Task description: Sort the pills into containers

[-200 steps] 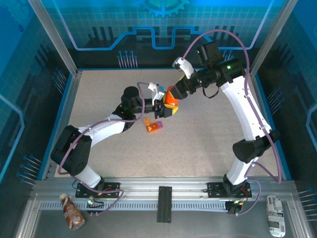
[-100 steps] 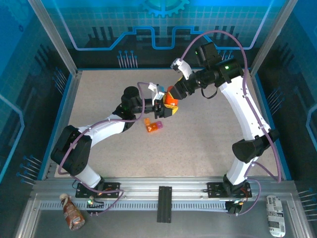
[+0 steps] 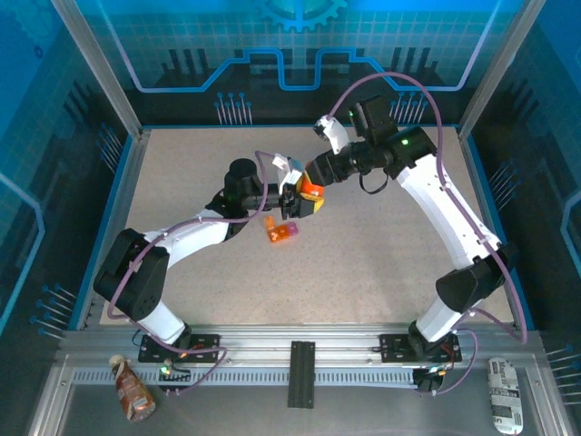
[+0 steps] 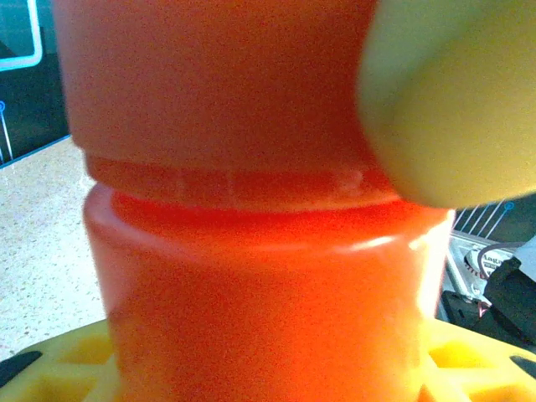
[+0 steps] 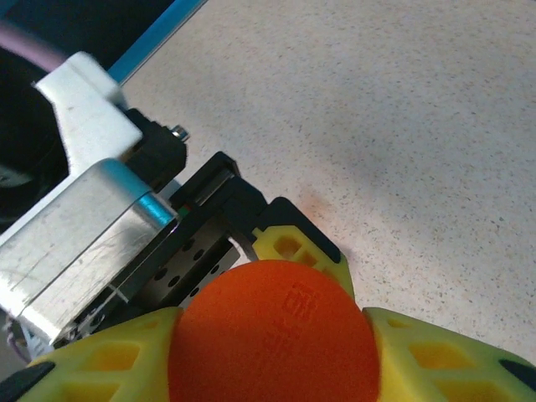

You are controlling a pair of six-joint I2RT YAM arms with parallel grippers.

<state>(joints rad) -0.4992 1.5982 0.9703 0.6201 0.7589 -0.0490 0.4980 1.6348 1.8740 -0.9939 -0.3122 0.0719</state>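
Note:
An orange bottle (image 3: pixel 311 193) is held upright above mid-table, and my left gripper (image 3: pixel 302 202) is shut on its body from the left. In the left wrist view the bottle (image 4: pixel 251 251) is very close, with yellow fingers (image 4: pixel 50 368) low on either side. My right gripper (image 3: pixel 314 176) comes in from the upper right. Its yellow fingers (image 5: pixel 435 352) press both sides of the round orange cap (image 5: pixel 272 335). The containers (image 3: pixel 280 231), a small flat orange box with a pink end, lie on the table just below the bottle. The pills are hidden.
A speckled beige table (image 3: pixel 381 254) is ringed by a blue rim and metal posts. Both arms meet over its middle. A snack packet (image 3: pixel 133 389) and a white packet (image 3: pixel 505 395) lie off the table on the near frame.
My right gripper has shifted down over the bottle's top and its fingers have closed in on the cap. The left gripper and bottle have stayed in place.

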